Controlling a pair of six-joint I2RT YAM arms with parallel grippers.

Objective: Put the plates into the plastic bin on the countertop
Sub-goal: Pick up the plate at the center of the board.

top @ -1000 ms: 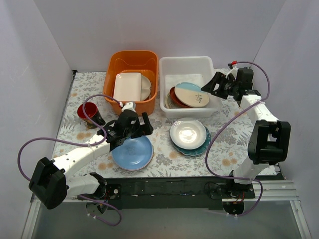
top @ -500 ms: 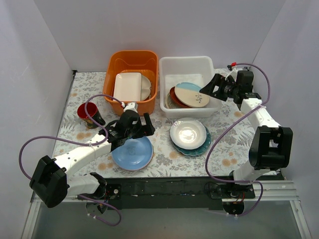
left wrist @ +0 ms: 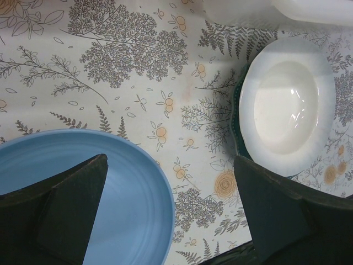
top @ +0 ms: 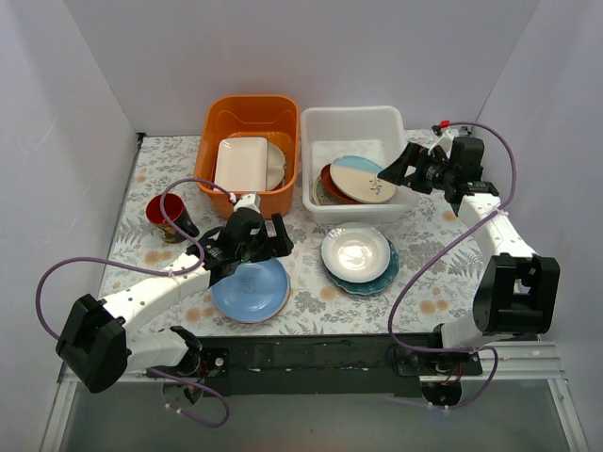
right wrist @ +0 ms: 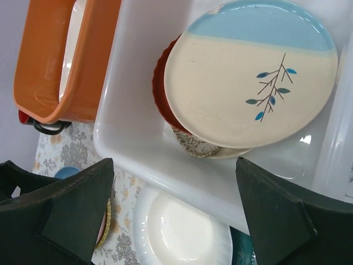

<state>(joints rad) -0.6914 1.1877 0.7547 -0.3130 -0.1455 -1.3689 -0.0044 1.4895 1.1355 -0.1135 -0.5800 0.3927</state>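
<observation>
The white plastic bin (top: 353, 127) stands at the back right. In it a cream leaf-pattern plate (right wrist: 253, 72) leans on a red-brown plate (right wrist: 159, 88) and a speckled grey one (right wrist: 201, 146). A light blue plate (top: 250, 289) lies on the floral countertop (top: 301, 273). A white plate (top: 355, 252) sits on a teal scalloped plate (top: 384, 271). My left gripper (top: 275, 237) is open and empty above the blue plate's (left wrist: 83, 193) far right edge (left wrist: 171, 210). My right gripper (top: 391, 171) is open and empty over the bin's right rim (right wrist: 174, 215).
An orange tub (top: 247, 122) with a cream rectangular dish (top: 241, 163) stands left of the bin. A red cup (top: 168, 213) sits at the left. White walls close in the back and sides. The dark table edge runs along the front.
My right arm's wrist and elbow have shifted slightly to the right, with the gripper still at the bin's right rim. The left arm and the plates have barely moved.
</observation>
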